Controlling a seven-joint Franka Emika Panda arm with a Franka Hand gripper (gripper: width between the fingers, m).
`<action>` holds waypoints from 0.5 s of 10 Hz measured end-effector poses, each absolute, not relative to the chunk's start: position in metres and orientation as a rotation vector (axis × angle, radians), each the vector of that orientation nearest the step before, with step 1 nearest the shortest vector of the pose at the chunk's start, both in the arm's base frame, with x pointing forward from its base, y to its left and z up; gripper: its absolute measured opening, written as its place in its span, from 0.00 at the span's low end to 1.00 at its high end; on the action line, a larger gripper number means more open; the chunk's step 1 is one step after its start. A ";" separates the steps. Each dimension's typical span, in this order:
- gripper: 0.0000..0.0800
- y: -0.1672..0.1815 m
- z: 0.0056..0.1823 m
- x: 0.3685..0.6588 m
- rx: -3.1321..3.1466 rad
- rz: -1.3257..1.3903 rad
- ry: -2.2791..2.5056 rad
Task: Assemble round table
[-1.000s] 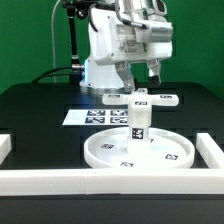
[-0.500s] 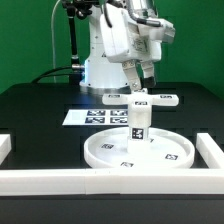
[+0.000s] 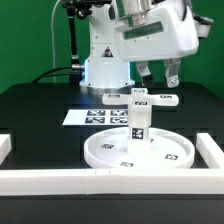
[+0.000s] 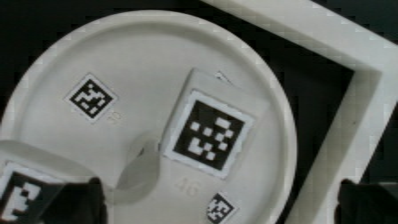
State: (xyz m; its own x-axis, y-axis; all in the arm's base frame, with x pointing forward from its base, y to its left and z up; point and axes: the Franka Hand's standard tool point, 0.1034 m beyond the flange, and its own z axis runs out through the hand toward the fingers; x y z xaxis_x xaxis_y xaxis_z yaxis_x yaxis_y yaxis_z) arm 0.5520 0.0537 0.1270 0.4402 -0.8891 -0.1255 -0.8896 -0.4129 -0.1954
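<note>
Pincer (image 3: 160,75) open, empty; we should centre it over white plastic cross-shaped base (image 3: 141,98) on top of the upright short cylindrical leg (image 3: 137,127).

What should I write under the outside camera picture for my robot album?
The leg stands upright on the round disc; the gripper hovers above the cross-shaped base on top of the leg.

Black worktop (image 3: 40,110). Round disc (image 3: 140,150) lay flat near the front edge, leg (image 3: 137,120) standing upright on it. Marker board (image 3: 95,117) lay flat mid-table, behind the disc. Cross-shaped base (image 3: 141,98) rested on top of the leg. White border rails (image 3: 45,180) lined the front edge and both front corners.
</note>
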 end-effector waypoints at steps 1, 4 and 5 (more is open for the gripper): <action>0.81 0.053 0.127 0.552 -2.503 -0.007 1.478; 0.81 0.053 0.127 0.552 -2.625 -0.037 1.256; 0.81 0.052 0.127 0.552 -2.689 -0.055 1.120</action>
State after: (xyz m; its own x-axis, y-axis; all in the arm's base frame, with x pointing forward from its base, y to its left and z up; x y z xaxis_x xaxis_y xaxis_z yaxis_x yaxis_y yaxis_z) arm 0.5521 0.0523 0.1269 0.7075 -0.7047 -0.0528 -0.6963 -0.6823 -0.2228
